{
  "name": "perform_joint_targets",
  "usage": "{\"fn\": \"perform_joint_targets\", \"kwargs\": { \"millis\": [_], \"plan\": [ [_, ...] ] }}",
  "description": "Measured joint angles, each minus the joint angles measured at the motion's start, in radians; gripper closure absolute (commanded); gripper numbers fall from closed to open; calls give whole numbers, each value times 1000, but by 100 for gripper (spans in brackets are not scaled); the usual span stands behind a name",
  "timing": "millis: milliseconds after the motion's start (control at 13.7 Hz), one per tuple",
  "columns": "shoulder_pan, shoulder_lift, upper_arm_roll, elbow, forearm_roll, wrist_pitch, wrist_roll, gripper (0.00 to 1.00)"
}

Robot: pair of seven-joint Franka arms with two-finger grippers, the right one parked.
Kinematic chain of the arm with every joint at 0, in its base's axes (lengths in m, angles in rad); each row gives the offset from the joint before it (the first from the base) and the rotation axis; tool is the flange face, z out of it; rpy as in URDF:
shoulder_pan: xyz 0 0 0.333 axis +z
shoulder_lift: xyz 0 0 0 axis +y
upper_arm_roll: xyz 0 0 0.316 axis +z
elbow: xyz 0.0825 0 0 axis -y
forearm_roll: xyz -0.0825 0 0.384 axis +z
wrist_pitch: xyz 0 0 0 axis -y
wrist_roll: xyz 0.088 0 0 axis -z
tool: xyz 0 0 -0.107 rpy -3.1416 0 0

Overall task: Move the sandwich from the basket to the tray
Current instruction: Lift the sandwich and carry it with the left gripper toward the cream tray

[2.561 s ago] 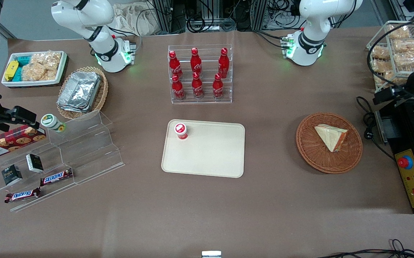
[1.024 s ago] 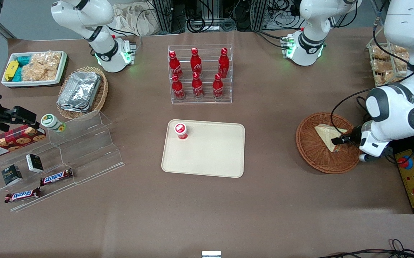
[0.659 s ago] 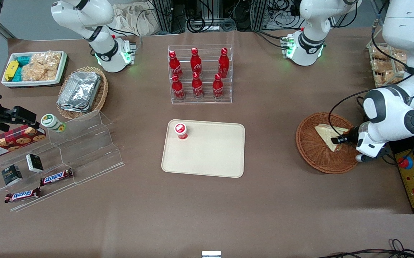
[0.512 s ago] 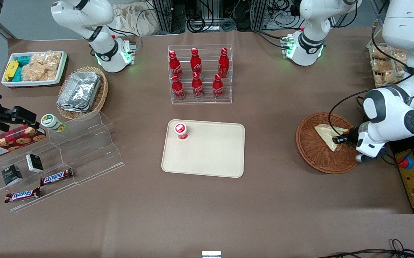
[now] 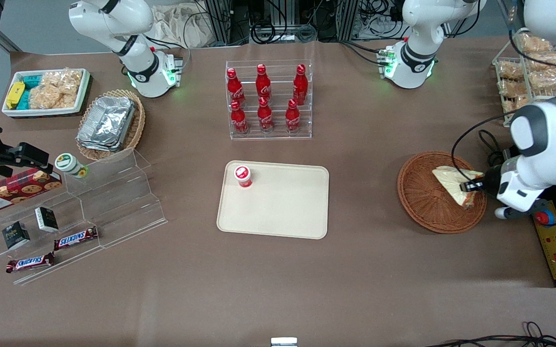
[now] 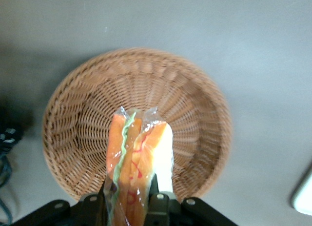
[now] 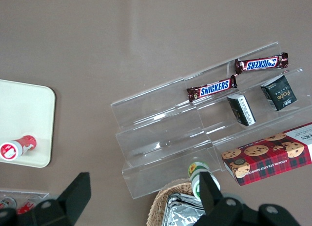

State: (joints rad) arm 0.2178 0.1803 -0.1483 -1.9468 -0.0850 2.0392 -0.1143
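Observation:
The sandwich (image 5: 453, 183), a clear-wrapped wedge of pale bread, hangs just above the round reddish-brown basket (image 5: 422, 205), over the part of it toward the working arm's end. My left gripper (image 5: 470, 187) is shut on the sandwich's wide end. In the left wrist view the sandwich (image 6: 137, 155) stands on edge between the black fingers (image 6: 156, 200) of the gripper (image 6: 129, 199), showing orange filling and a green streak, with the basket (image 6: 195, 101) below it. The cream tray (image 5: 283, 209) lies mid-table, between the two arms; its corner (image 6: 303, 201) shows in the wrist view.
A small red-capped cup (image 5: 243, 176) stands on a corner of the tray. An acrylic rack of red cola bottles (image 5: 268, 99) is farther from the camera than the tray. A wire rack of snack bags (image 5: 531, 72) and a black control box (image 5: 555, 238) flank the working arm.
The gripper came down into the basket, shut on the sandwich and has raised it, drawing it a little toward the working arm's end. The basket has stayed put.

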Motion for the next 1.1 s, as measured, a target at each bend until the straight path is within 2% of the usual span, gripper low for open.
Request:
{"fn": "perform_joint_targets", "kwargs": {
  "millis": [146, 366, 512, 732, 1098],
  "plan": [
    [-1, -80, -47, 27, 8, -72, -1, 68],
    [-4, -158, -198, 82, 78, -218, -134, 68],
    [-7, -165, -329, 162, 119, -327, -266, 68],
    [-10, -165, -488, 242, 139, -385, -447, 68],
    [-20, -117, -669, 289, 175, -383, -650, 68]
  ]
}}
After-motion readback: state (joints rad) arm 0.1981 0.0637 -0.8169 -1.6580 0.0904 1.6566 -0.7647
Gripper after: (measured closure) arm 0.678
